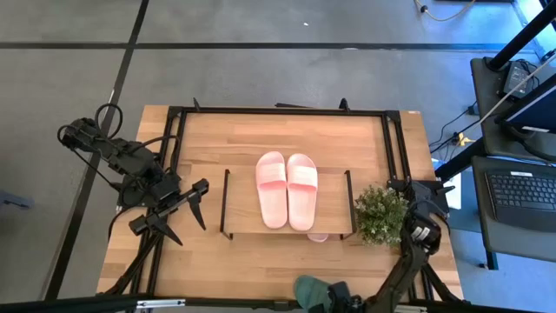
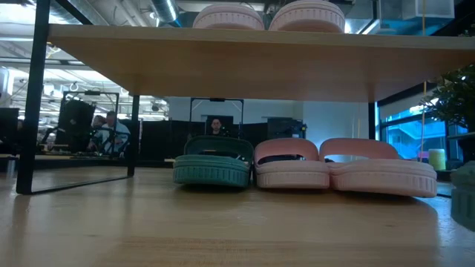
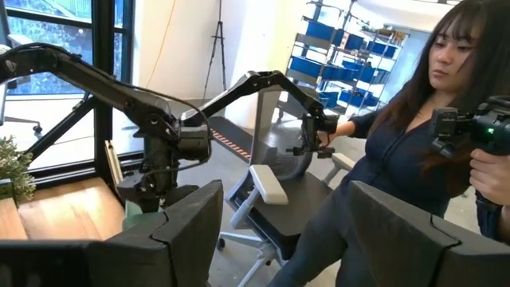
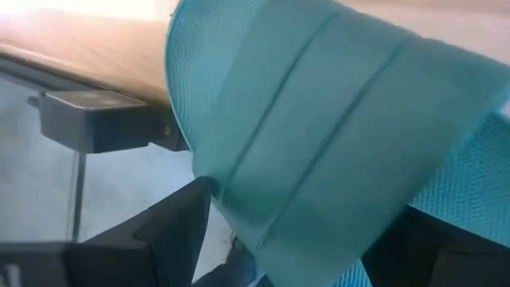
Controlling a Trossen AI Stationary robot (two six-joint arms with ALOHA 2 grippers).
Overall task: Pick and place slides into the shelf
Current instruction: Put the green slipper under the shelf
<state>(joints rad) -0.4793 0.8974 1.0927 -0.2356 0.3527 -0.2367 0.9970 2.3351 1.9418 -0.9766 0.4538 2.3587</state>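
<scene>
Jaws of the right gripper (image 4: 299, 219) are spread wide around a dark green slide (image 4: 319, 104) at the table's near edge (image 1: 261, 269); I can't tell whether the pads actually press it. The left gripper (image 1: 189, 219) hangs wide and empty beside the shelf (image 1: 330, 165). One pink pair (image 1: 286, 187) sits on top and another (image 2: 341, 172) underneath. My worry is that a loose grab tips the slide off the edge, or the carry clips the plant (image 1: 380, 213).
</scene>
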